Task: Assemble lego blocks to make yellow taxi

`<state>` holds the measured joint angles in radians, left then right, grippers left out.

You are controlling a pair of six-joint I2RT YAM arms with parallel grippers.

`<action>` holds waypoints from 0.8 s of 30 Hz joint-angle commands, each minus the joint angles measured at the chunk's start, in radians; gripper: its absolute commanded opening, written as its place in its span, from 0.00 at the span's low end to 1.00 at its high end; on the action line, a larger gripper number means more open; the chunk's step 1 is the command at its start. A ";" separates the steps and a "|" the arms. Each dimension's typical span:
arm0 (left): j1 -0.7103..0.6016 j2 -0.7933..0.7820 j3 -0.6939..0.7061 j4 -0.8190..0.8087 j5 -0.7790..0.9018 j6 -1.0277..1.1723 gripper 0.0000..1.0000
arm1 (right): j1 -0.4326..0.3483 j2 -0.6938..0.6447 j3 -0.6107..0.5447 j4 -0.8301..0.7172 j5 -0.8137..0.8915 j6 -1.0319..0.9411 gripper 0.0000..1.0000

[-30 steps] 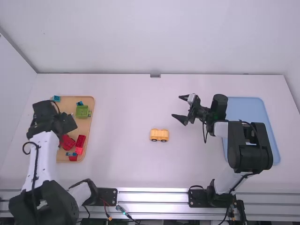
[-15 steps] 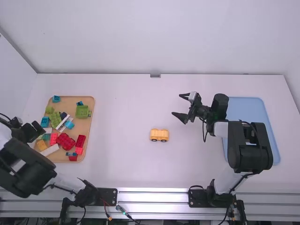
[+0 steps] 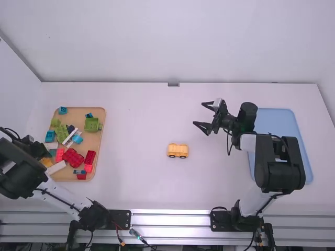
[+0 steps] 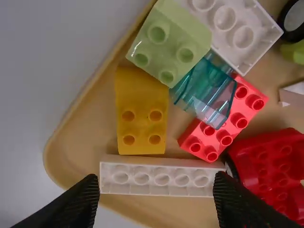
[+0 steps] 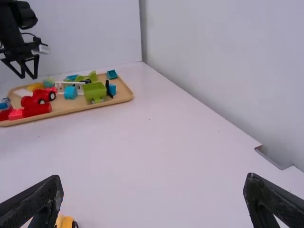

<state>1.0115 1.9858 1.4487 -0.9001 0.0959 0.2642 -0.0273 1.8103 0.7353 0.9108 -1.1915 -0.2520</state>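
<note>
White table (image 3: 141,183), white walls (image 3: 172,42) around it; left gripper (image 3: 40,150) has shifted toward the yellow block (image 3: 47,162), fingers apart; right gripper (image 3: 199,114) also spread.

Can't see all of the yellow block (image 3: 47,162) in the high view, partly behind the left gripper (image 3: 42,151). Can't follow the red piece (image 4: 280,173) beside that gripper past the left wrist view's edge, nor the yellow wheeled base (image 5: 62,221) by the right gripper (image 3: 198,114) past the right's.
</note>
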 commanded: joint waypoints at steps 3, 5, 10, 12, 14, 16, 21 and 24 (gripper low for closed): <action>-0.003 0.005 0.001 0.024 -0.011 0.019 0.64 | -0.007 0.000 0.023 0.002 -0.013 0.017 0.99; -0.003 0.005 -0.030 0.066 -0.011 0.018 0.60 | -0.013 0.000 0.023 0.001 -0.013 0.017 0.99; -0.003 0.005 -0.083 0.132 -0.011 0.021 0.57 | -0.011 0.000 0.023 0.001 -0.012 0.021 0.99; 0.001 0.005 -0.104 0.169 -0.012 0.021 0.56 | -0.013 0.000 0.023 0.001 -0.014 0.020 0.99; 0.001 0.005 -0.119 0.198 -0.012 0.022 0.54 | -0.013 0.000 0.023 0.001 -0.016 0.020 0.99; 0.002 0.005 -0.135 0.230 -0.012 0.022 0.51 | -0.010 0.000 0.023 0.001 -0.016 0.021 0.99; -0.011 0.005 -0.185 0.311 -0.063 0.022 0.53 | -0.019 0.000 0.023 0.000 -0.017 0.020 0.99; -0.015 0.005 -0.200 0.340 -0.060 0.018 0.52 | -0.017 0.000 0.023 0.000 -0.016 0.021 0.99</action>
<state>1.0080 1.9862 1.2655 -0.5640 0.0471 0.2783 -0.0402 1.8103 0.7357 0.9104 -1.1938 -0.2367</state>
